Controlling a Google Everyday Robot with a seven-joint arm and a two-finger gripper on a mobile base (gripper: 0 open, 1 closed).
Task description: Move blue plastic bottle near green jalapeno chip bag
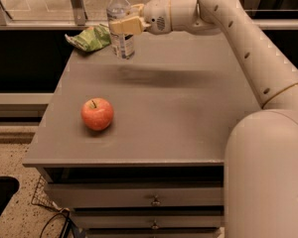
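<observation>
While edge-side, end effector (124,27) around bottle (118,7)

The grey table (184,118) has a flat, matte top above a stack of drawers (119,198) with small metal pulls. Two things lie directly on it. A red apple (97,114) sits stem up at about 8 o'clock from the top's middle, well in from the edges. The crumpled green jalapeno chip bag (91,37) rests at 11 o'clock, on the far left corner. The claw (123,27) hangs over the far edge near 11 o'clock, clamped on the blue plastic bottle (124,46) just beside the bag.
</observation>
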